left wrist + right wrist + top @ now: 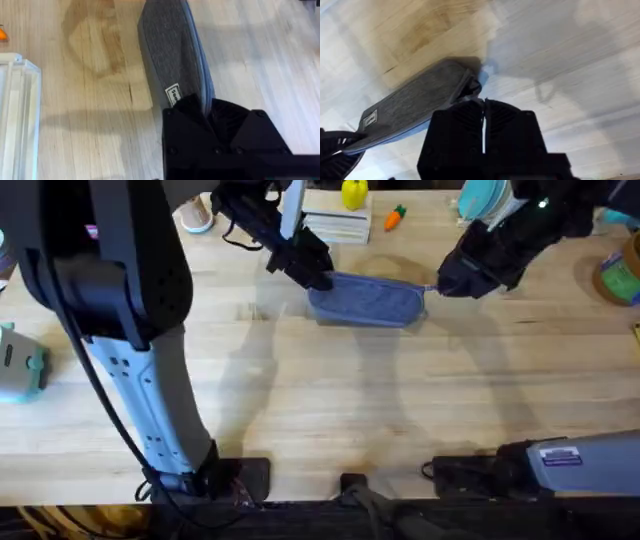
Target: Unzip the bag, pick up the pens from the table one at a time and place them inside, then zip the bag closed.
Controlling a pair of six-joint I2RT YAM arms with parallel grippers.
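The right gripper (483, 131) has its jaws pressed together with only a thin slit between them, apparently clenched on the zipper end of the bag (366, 301), though the pull tab itself is hidden under the fingers, so that is a judgement. The left gripper (207, 107) is pinched onto the opposite end of the bag, a fold of grey fabric rising between its two fingers just beside the small white label (172, 95).

Seen from overhead, the near half of the table (330, 410) is bare wood. Farther out, toward twelve o'clock, the bag is held up lengthwise above the table, the left gripper at its nine o'clock end and the right gripper at its three o'clock end. Beyond the bag sit a white tray (335, 222), a yellow toy (353, 193) and a small orange carrot (394, 217). I cannot make out any pens.

The bag looks light, soft and floppy: woven cloth that will bunch and slide rather than resist a pull. So it probably needs anchoring at one end while the zipper is drawn from the other, which is how the two grippers are set. The best holds are the fabric tip and the small tab; the broad middle would only crumple.
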